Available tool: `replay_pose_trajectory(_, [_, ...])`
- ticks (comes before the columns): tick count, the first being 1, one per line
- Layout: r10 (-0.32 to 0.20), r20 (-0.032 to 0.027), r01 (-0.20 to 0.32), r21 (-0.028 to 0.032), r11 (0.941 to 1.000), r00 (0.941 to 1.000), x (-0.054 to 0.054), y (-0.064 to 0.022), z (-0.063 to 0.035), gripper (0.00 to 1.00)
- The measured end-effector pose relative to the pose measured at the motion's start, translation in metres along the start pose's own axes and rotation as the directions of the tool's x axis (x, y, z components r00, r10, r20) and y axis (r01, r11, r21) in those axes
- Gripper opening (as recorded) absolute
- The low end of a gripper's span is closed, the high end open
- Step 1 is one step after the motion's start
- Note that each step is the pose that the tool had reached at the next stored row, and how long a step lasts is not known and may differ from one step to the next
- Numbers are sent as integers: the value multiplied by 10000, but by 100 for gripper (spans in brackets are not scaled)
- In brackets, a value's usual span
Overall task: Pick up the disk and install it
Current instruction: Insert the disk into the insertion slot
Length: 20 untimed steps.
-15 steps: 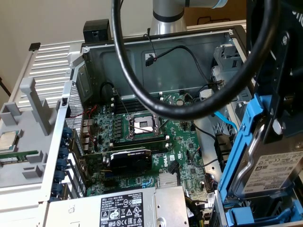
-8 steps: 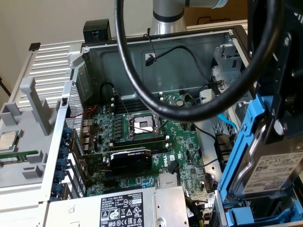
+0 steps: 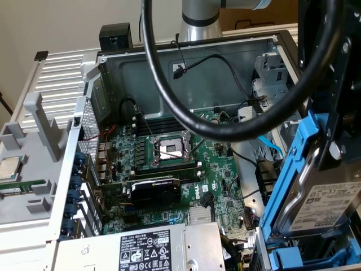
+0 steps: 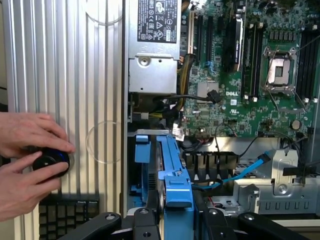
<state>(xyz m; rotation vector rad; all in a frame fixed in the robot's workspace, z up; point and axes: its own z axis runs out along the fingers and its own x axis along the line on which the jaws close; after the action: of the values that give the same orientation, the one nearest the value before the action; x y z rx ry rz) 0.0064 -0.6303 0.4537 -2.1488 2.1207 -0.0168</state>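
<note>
Pinching the disk [image 3: 330,206] by its blue frame, the hand [image 4: 177,216] holds it standing on edge at the exterior view's right, at the edge of the open computer case [image 3: 124,79] and just beside the green motherboard [image 3: 220,192]; the grey power supply [image 3: 135,248] sits at the case's near end, and a person's fingers [image 4: 45,137] touch a black knob [image 4: 50,162] outside the case
</note>
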Motion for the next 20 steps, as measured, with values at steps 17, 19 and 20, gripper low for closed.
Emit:
replay_pose_trajectory(17, [-48,-7,48,593,9982,10000,-5,67,-52,36])
replay_pose_trajectory(19, [-52,-8,52,644,9979,10000,-5,77,-55,36])
replay_pose_trajectory(20, [-55,-9,55,662,9978,10000,-6,78,-58,36])
